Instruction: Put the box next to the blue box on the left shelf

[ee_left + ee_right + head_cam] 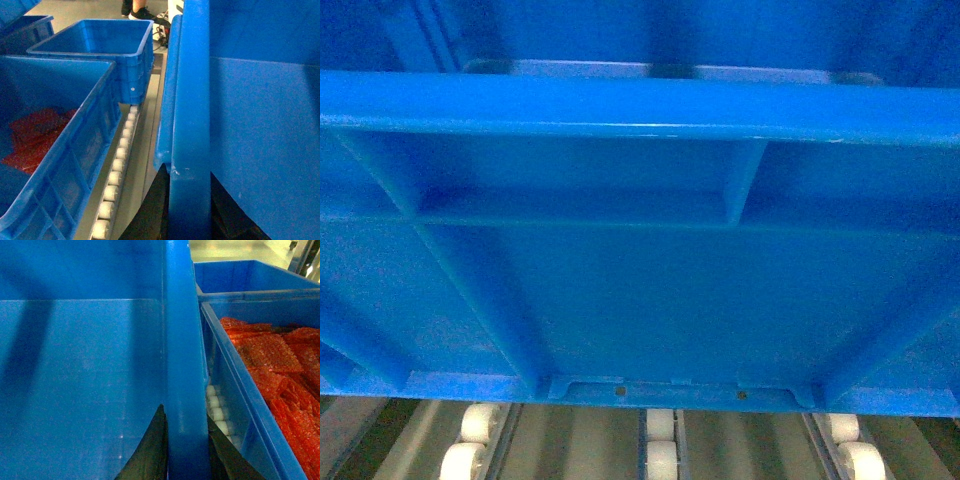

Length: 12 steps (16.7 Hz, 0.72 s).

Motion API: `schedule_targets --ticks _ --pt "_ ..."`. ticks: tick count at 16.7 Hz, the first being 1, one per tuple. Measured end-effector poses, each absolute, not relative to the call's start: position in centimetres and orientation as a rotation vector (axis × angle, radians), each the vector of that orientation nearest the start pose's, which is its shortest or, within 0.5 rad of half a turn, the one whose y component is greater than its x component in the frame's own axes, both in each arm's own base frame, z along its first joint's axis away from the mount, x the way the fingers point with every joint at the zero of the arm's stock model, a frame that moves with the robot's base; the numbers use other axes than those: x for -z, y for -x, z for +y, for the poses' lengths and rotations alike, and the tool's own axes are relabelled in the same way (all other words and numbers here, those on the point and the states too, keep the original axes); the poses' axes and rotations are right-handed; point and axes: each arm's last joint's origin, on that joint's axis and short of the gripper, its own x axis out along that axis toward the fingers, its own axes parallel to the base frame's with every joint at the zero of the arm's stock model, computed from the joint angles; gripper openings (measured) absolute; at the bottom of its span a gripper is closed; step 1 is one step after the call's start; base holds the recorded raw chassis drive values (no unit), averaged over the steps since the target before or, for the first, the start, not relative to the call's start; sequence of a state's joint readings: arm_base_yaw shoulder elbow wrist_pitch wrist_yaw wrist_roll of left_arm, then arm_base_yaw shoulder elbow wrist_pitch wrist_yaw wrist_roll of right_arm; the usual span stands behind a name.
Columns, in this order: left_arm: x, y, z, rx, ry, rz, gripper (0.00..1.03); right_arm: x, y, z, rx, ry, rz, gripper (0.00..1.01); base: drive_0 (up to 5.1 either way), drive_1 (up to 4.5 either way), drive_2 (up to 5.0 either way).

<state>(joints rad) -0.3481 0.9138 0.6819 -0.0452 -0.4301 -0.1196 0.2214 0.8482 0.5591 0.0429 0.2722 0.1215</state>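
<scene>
On the left, a neighbouring crate (55,165) holds red bubble wrap (35,137), another crate (100,50) behind it, white rollers (117,165) of the shelf rails (520,440) running between. The left gripper (190,210) straddles the box (640,250) rim, dark fingers (150,210) either side, clamped on it. The box fills the head view, above the rollers. The right gripper (187,455) grips the opposite rim; further right, a crate of red wrap (280,370).
</scene>
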Motion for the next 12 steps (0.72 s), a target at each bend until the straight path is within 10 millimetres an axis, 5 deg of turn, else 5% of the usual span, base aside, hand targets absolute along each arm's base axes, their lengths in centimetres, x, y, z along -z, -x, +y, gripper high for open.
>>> schedule_targets --ticks 12 --pt "-28.90 -19.35 -5.74 -0.097 0.015 0.250 0.09 -26.61 -18.71 3.42 0.065 -0.061 0.233 0.10 0.0 4.24 -4.2"
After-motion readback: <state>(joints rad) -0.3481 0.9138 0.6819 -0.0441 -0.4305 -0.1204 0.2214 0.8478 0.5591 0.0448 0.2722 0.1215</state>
